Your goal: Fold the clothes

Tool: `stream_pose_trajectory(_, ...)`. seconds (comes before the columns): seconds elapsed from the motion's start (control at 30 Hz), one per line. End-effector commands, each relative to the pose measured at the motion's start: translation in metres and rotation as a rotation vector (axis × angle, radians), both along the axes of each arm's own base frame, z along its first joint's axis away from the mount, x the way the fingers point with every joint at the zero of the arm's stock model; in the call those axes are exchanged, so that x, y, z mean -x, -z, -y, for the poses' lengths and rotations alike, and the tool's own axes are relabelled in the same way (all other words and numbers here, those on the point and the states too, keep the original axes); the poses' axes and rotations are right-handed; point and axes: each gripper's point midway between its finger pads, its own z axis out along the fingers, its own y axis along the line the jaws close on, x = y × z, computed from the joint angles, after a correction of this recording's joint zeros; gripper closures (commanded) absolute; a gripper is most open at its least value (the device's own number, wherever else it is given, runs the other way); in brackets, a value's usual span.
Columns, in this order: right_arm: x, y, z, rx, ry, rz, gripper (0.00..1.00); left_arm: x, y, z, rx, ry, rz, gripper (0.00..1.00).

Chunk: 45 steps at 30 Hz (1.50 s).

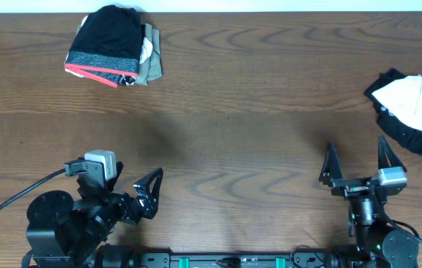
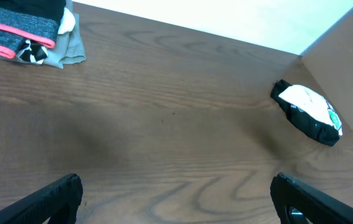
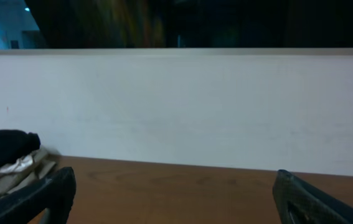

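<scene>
Folded black trousers [image 1: 106,41] with a grey, red-orange edged waistband lie on an olive piece [image 1: 151,63] in a stack at the far left; the stack also shows in the left wrist view [image 2: 23,31] and the right wrist view [image 3: 8,158]. A crumpled white and black garment [image 1: 411,108] lies at the far right, also in the left wrist view [image 2: 307,112]. My left gripper [image 1: 149,195] is open and empty near the front left. My right gripper [image 1: 361,160] is open and empty near the front right. Both are far from the clothes.
The wooden table [image 1: 240,112] spreads between the two heaps. A white wall [image 3: 182,106] runs along the table's far edge. A black cable [image 1: 10,197] trails from the left wrist camera at the front left.
</scene>
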Motion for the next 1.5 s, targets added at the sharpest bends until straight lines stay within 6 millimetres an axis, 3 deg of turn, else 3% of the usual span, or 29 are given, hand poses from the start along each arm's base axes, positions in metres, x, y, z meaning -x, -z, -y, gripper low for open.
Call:
stream_pose_trajectory(0.0,-0.001,0.004,0.0,0.017,0.0,0.008,0.01,0.0,-0.001,0.002,0.016,0.005,-0.002,0.02)
stream_pose_trajectory(0.37,-0.011,0.035,-0.001,0.017,-0.001,0.032,0.01,0.0,-0.001,0.002,0.016,0.005,-0.002,0.02)
stream_pose_trajectory(0.6,-0.013,0.041,-0.001,0.067,0.009,0.016,0.01,0.0,-0.001,0.002,0.017,0.005,-0.002,0.02)
stream_pose_trajectory(1.03,-0.018,0.113,-0.002,0.213,0.006,-0.261,0.01,0.0,-0.001,0.002,0.016,0.005,-0.002,0.02)
stream_pose_trajectory(1.47,-0.018,0.112,-0.001,0.197,0.006,-0.259,0.01,0.0,-0.001,0.002,0.016,0.005,-0.002,0.02)
